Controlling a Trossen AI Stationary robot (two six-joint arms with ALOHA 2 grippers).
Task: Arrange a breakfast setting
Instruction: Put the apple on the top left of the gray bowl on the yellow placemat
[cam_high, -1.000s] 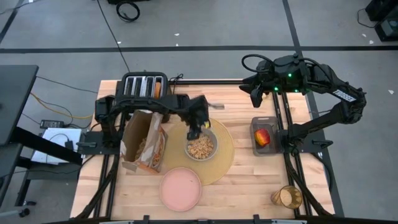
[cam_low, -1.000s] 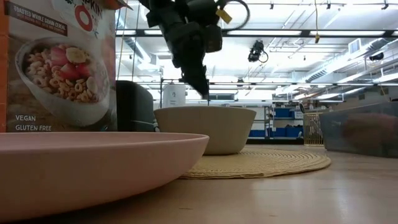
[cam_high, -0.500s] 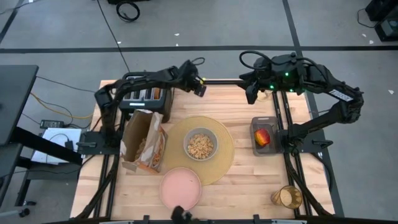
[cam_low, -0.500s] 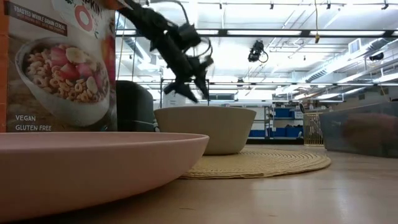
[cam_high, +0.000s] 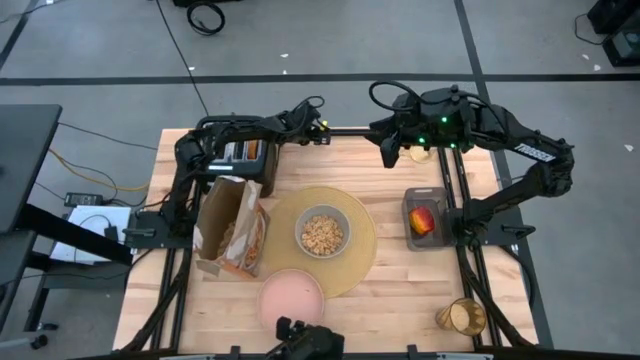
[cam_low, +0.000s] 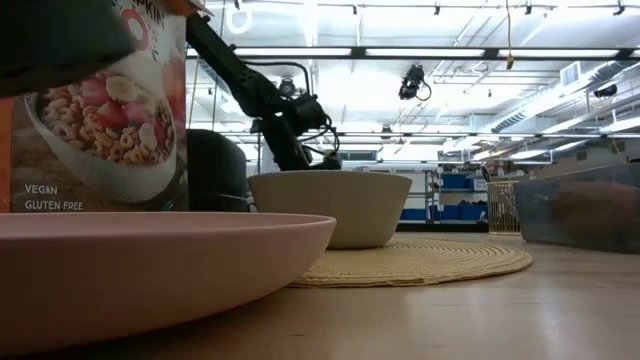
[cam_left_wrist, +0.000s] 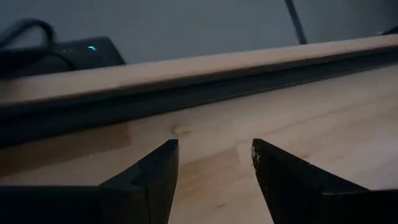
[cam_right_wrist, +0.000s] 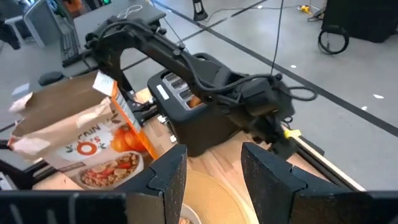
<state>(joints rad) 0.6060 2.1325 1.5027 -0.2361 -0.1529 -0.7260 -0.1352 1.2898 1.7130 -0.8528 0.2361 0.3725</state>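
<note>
Now the left gripper (cam_high: 322, 139) sits at the upper middle of the high view, low over the table's back edge, fingers (cam_left_wrist: 152, 177) parted and empty. The right gripper (cam_high: 388, 152) hovers just right of it, jaws apart, nothing between them. My guess: something is being fetched at the back, so reach slowly and stay clear of the toaster (cam_high: 238, 152). The grey-green bowl (cam_high: 323, 233), full of cereal, rests centred on the tan placemat (cam_high: 362, 255); the pink plate (cam_high: 291, 300) lies lower centre.
</note>
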